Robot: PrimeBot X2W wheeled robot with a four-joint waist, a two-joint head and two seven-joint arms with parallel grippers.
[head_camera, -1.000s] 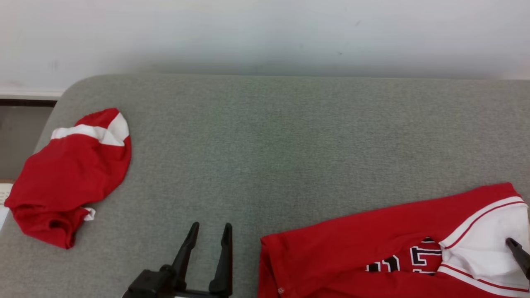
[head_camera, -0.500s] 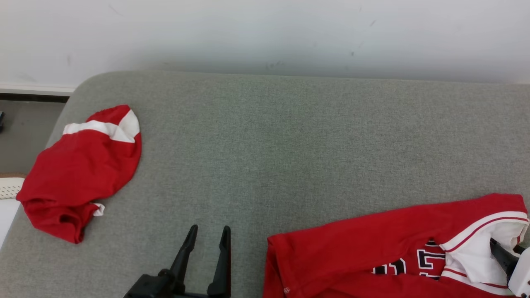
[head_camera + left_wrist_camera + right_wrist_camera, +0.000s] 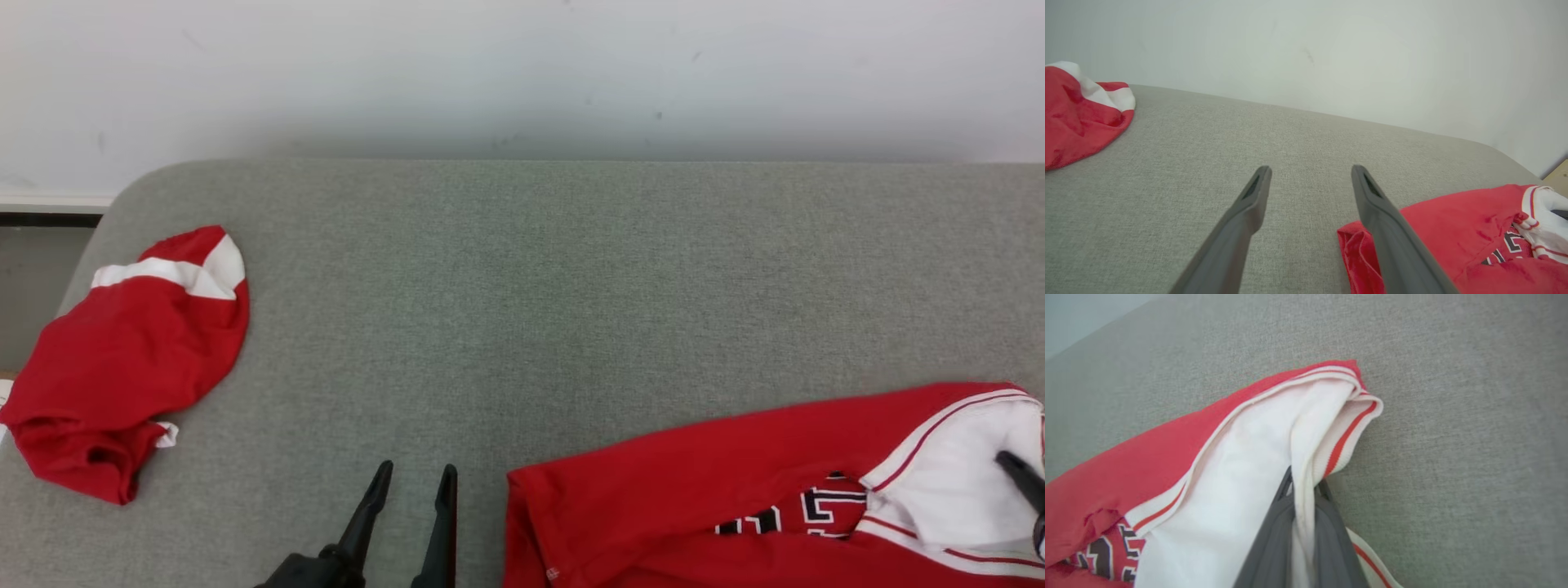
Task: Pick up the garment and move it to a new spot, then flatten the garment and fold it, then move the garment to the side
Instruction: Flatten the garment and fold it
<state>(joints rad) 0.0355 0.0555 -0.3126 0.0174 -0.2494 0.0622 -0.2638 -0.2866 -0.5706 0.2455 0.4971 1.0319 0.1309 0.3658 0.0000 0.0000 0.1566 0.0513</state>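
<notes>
The garment [image 3: 694, 482] is a red jersey with a white sleeve and black lettering, lying crumpled at the front right of the grey padded table [image 3: 531, 286]. My right gripper [image 3: 1302, 482] is shut on a fold of its white sleeve near the striped cuff; in the head view one of its dark fingers [image 3: 1019, 478] lies on the white cloth at the right edge. My left gripper [image 3: 411, 483] stands open and holds nothing, low at the front centre, just left of the jersey's red hem [image 3: 1453, 220]. In the left wrist view its gripper [image 3: 1308, 173] hovers over bare table.
A second red garment with a white band [image 3: 122, 359] lies bunched at the table's left end, close to the rounded corner. A pale wall [image 3: 522, 73] runs behind the table's far edge. Floor [image 3: 33, 286] shows past the left end.
My right gripper has shut on the white sleeve fold. The head camera has shifted slightly. My left gripper stays open in the same place.
</notes>
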